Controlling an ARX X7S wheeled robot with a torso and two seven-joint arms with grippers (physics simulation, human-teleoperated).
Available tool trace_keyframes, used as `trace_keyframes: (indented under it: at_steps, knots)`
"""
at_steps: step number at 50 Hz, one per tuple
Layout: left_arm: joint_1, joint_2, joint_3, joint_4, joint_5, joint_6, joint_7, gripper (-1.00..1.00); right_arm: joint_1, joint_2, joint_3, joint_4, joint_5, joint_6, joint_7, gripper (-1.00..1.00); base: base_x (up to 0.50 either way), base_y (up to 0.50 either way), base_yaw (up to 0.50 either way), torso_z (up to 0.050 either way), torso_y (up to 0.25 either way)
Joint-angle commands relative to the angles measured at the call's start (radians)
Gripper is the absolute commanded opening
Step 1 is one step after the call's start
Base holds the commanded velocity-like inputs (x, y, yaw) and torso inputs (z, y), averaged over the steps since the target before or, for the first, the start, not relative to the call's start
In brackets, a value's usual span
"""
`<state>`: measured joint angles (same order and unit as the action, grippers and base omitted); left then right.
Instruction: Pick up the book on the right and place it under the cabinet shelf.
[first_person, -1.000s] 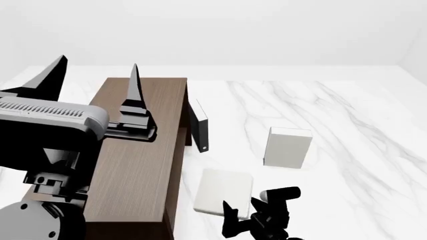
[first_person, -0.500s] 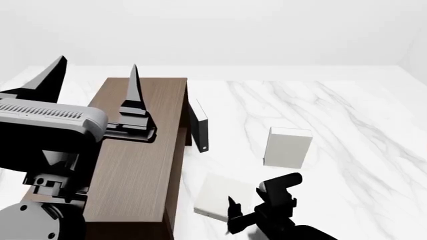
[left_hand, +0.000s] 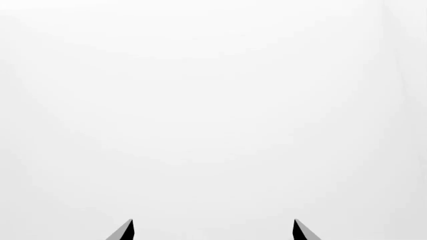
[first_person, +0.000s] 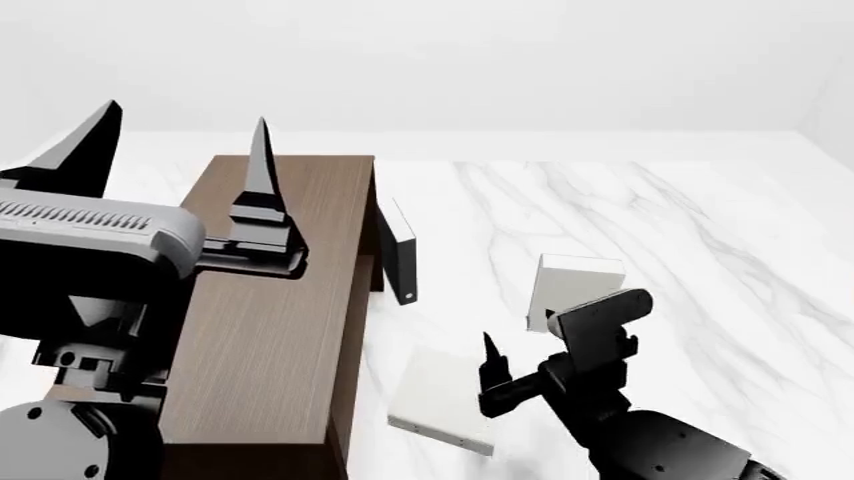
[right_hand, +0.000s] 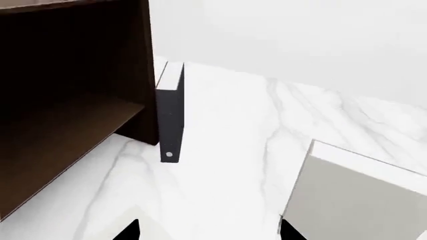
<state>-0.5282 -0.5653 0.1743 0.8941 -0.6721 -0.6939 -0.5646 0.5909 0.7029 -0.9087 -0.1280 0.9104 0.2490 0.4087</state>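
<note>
The thin white book (first_person: 445, 398) lies flat on the marble floor just right of the cabinet's near end. The dark brown cabinet (first_person: 274, 300) is at the left; the right wrist view looks into its dark open underside (right_hand: 73, 100). My right gripper (first_person: 527, 365) is open and empty. It hovers just right of the book, between it and the thicker white block (first_person: 577, 278). Its fingertips (right_hand: 288, 231) frame bare floor. My left gripper (first_person: 184, 115) is open and empty, raised above the cabinet top with its fingers pointing up. Its wrist view (left_hand: 213, 225) shows only blank white.
A thin dark object stands upright at the cabinet's right side, and also shows in the right wrist view (right_hand: 170, 115). The thick white block (right_hand: 353, 200) stands upright close to my right gripper. White marble floor (first_person: 694, 230) spreads to the right and back.
My right gripper has risen and moved right and away from the book, toward the thick block, uncovering more of the book. The left gripper has drifted slightly up.
</note>
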Motion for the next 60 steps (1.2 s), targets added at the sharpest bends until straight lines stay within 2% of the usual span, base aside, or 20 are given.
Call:
trace_keyframes:
  at_steps: [1, 20, 43, 60]
  knots:
    - [-0.028, 0.001, -0.011, 0.013, -0.034, -0.021, -0.017, 1.00, -0.076, 0.101, 0.040, -0.178, -0.055, -0.084, 0.128, 1.00, 0.00, 0.00, 0.00, 0.000, 0.000]
    - [-0.226, -0.034, -0.086, 0.143, -0.334, -0.197, -0.202, 1.00, -0.257, 0.163, 0.082, -0.190, -0.107, -0.270, 0.192, 1.00, 0.00, 0.00, 0.00, 0.000, -0.030]
    - [-0.217, -0.108, -0.036, 0.144, -0.359, -0.109, -0.257, 1.00, -0.231, 0.132, 0.072, -0.148, -0.167, -0.249, 0.208, 1.00, 0.00, 0.00, 0.00, 0.000, -0.100]
    - [-0.229, -0.148, -0.017, 0.135, -0.382, -0.070, -0.282, 1.00, -0.183, 0.035, 0.024, 0.043, -0.277, -0.227, 0.169, 1.00, 0.00, 0.00, 0.00, 0.000, -0.110]
